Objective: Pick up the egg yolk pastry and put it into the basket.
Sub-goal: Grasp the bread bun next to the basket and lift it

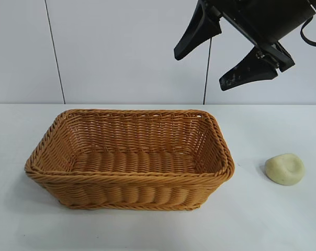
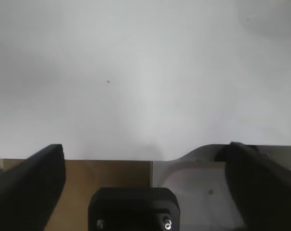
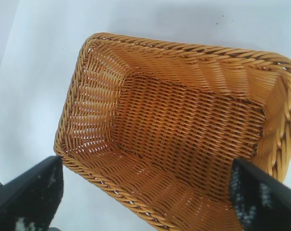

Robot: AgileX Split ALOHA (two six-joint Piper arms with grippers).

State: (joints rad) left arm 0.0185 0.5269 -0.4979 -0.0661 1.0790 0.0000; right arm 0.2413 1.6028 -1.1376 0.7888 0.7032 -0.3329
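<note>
The egg yolk pastry point(image 1: 285, 169), a small pale yellow dome with a dent on top, lies on the white table to the right of the basket. The orange-brown wicker basket point(image 1: 129, 180) stands at the table's middle and is empty; the right wrist view looks down into the basket point(image 3: 102, 159). My right gripper point(image 1: 199, 69) hangs high above the basket's far right corner, open and empty. My left gripper point(image 2: 145, 163) is open and empty over bare white table; it is out of the exterior view.
The white table point(image 1: 273, 225) spreads around the basket, with a grey wall behind it. In the left wrist view a brown board point(image 2: 107, 175) and a grey plate point(image 2: 198, 187) lie under the left gripper at the table's edge.
</note>
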